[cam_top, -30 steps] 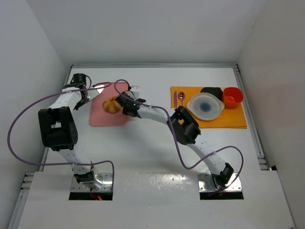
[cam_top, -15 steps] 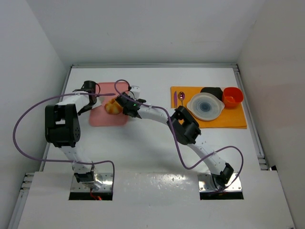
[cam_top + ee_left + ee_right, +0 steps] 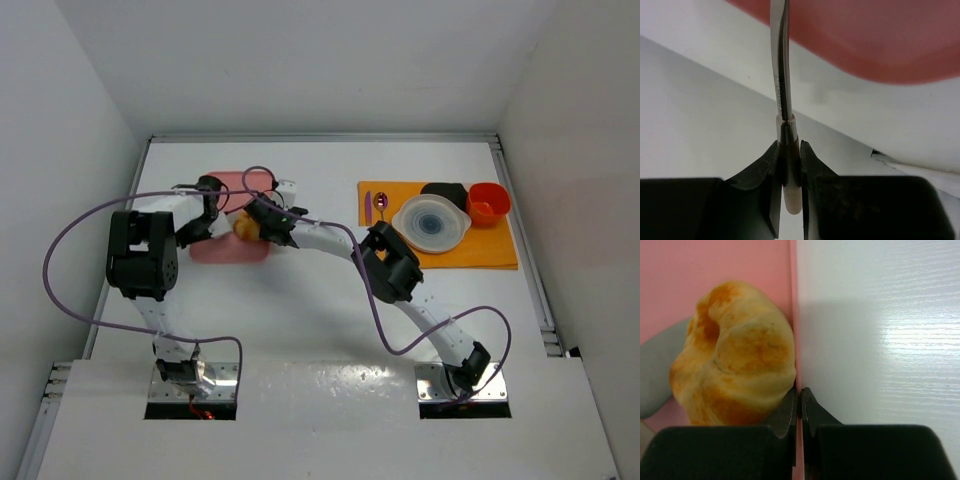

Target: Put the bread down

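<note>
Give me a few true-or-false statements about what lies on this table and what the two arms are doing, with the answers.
1. The bread lies on the pink board. True.
2. The right tool is clamped around the bread. False: its jaws are shut on the thin rim of the pink board, and the bread sits just beside them.
3. The left tool grips a slim metal utensil by its pale handle. True.
4. The red cup stands on the pink board. False: it stands on the orange mat, far from the bread.
5. The purple spoon lies on the orange mat. True.
</note>
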You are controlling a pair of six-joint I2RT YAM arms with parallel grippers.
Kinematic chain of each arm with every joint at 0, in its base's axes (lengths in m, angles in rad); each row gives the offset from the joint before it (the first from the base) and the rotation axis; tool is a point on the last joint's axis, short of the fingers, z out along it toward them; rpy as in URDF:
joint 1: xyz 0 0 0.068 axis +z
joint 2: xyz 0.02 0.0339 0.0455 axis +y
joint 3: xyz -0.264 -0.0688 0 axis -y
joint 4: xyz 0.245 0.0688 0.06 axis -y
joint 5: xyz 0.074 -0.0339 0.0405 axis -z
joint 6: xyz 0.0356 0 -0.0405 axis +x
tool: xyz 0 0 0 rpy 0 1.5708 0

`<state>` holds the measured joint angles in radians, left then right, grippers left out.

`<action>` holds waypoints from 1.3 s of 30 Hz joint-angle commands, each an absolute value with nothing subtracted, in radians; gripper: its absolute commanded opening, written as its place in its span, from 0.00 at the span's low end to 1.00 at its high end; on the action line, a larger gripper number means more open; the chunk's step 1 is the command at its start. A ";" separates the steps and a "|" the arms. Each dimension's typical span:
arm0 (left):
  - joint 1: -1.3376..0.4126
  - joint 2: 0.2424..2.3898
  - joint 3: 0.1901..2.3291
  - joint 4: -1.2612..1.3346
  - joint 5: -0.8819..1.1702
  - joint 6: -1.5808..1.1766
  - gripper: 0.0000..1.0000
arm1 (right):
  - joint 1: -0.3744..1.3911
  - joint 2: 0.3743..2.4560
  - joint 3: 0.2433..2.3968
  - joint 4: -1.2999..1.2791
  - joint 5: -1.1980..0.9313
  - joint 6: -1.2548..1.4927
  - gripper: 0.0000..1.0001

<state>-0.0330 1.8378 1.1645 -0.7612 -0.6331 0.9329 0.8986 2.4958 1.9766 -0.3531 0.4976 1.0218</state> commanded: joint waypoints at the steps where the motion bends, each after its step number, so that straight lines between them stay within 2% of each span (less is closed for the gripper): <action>1: -0.080 1.881 1.264 -0.894 -0.431 0.896 0.00 | 0.899 2.468 1.957 -0.385 0.506 1.034 0.00; 6: -0.123 1.836 1.227 -0.956 -0.313 0.951 0.00 | 0.899 2.471 1.956 -0.383 0.506 1.028 0.00; 13: -0.112 1.803 1.173 -0.956 -0.408 0.991 0.00 | 0.897 2.470 1.954 -0.379 0.500 1.023 0.00; 19: -0.100 1.825 1.270 -0.965 -0.328 0.927 0.00 | 0.896 2.471 1.953 -0.377 0.492 1.023 0.00; 24: -0.091 1.901 1.319 -0.954 -0.422 0.783 0.00 | 0.897 2.456 1.933 -0.364 0.496 1.019 0.00; 32: -0.060 1.944 1.353 -1.055 -0.505 0.719 0.00 | 0.899 2.450 1.918 -0.354 0.492 1.017 0.00; 39: 0.002 2.011 1.423 -1.055 -0.656 0.655 0.00 | 0.897 2.437 1.899 -0.341 0.489 1.005 0.00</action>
<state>-0.0292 1.9778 1.3727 -1.0248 -0.5541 0.6991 0.8963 2.4733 1.9251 -0.3092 0.5076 1.0172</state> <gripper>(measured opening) 0.208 0.009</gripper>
